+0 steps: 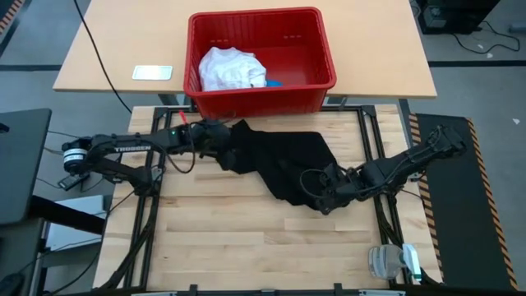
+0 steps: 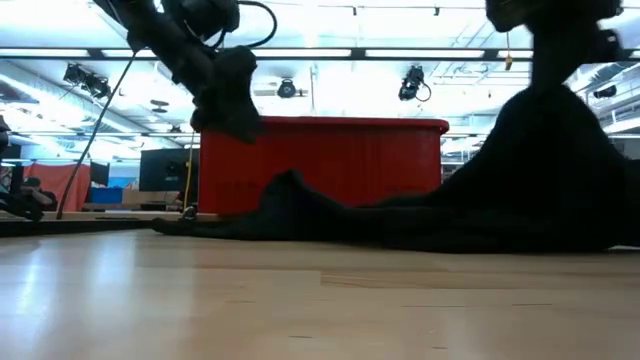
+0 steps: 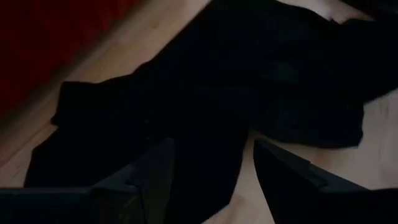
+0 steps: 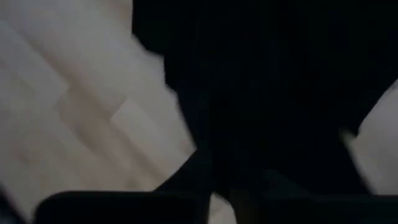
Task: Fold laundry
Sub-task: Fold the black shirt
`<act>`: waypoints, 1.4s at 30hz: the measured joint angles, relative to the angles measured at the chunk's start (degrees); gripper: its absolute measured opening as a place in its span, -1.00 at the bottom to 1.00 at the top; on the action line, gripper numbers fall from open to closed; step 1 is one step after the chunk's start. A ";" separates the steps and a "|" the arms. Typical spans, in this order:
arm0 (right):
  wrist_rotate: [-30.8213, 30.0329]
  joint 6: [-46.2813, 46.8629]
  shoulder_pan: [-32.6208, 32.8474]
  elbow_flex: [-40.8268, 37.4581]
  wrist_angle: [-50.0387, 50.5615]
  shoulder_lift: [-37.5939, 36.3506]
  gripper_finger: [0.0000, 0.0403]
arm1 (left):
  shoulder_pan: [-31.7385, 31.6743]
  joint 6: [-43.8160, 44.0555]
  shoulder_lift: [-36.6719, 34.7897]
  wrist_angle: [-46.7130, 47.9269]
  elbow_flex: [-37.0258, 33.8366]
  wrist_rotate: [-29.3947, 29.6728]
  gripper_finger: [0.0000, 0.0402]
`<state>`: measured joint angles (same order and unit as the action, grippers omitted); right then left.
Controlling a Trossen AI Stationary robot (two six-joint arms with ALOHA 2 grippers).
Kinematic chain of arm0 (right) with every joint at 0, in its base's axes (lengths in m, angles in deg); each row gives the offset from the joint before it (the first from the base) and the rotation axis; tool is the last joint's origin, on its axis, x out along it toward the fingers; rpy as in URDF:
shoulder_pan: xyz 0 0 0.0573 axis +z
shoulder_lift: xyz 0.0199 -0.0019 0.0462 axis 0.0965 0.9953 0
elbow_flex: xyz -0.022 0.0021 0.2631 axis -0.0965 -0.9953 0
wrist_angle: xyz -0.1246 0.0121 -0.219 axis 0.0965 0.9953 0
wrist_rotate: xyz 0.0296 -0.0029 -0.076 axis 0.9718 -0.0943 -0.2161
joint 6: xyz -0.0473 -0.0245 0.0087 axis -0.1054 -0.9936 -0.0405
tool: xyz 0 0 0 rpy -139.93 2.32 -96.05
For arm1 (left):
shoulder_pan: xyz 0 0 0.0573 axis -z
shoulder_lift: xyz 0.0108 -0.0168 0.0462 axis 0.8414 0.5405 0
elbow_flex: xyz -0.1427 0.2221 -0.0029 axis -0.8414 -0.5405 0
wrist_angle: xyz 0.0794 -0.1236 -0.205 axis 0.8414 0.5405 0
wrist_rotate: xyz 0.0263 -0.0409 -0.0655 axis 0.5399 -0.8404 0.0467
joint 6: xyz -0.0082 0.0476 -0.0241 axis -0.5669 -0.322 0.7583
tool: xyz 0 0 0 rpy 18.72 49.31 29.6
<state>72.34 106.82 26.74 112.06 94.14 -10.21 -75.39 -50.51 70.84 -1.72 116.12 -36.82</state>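
- My left arm stretches along the table's far edge toward the red basket (image 1: 261, 62), and my left gripper (image 1: 215, 134) sits just in front of the basket's near wall, at the left end of the black garment (image 1: 283, 164).
- In the left wrist view my left fingers (image 3: 152, 171) stand spread apart, with the black cloth lying under and between them; they are released, and from table height this gripper hangs above the wood rather than on it.
- My right arm reaches in from the table's right side, bent at the elbow, and my right gripper (image 1: 322, 197) is raised at the garment's near right corner, well apart from the basket.
- Black cloth fills the right wrist view and rises in a peak under this arm in the low view, but whether the right fingers are clenched on it I cannot tell.
- The black garment lies only partly on the light wooden table (image 1: 230, 238), running from just in front of the basket up to my right gripper.
- Inside the basket lies a crumpled white garment (image 1: 230, 67), with a small blue piece (image 1: 273, 82) touching its right side.
- The basket stands on a second, paler table (image 1: 115, 57) beyond mine, where a small white card (image 1: 153, 72) lies to the basket's left.
- Behind the basket, the room shows ceiling light strips and hanging cameras.
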 joint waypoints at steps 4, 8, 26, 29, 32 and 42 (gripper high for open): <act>-3.22 -5.84 -6.63 -0.01 -0.22 -0.03 -0.33 | -1.76 -2.46 2.30 -3.24 0.16 -1.73 0.11; -5.91 -14.11 -14.90 -1.19 -4.57 0.75 -0.08 | -1.94 -3.92 12.94 -5.33 -0.05 -2.60 0.10; 20.22 -19.96 -23.44 -24.83 -33.75 0.83 -0.04 | 20.91 32.24 16.04 0.96 -0.06 -21.19 -0.21; 22.13 -20.97 -23.00 -25.44 -35.02 0.83 -0.04 | 21.52 33.12 10.60 1.66 -0.05 -16.39 -0.21; 22.86 -24.82 -22.63 -24.37 -35.83 0.81 -0.04 | 20.60 29.01 5.73 1.41 -0.07 -10.73 -0.21; 22.88 -36.15 -19.95 -22.36 -41.65 0.79 -0.04 | 15.92 8.44 8.04 -8.26 -0.04 -1.91 -0.21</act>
<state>95.22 70.67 6.78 89.70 52.49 -9.42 -59.48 -42.07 78.87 -9.98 116.07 -38.73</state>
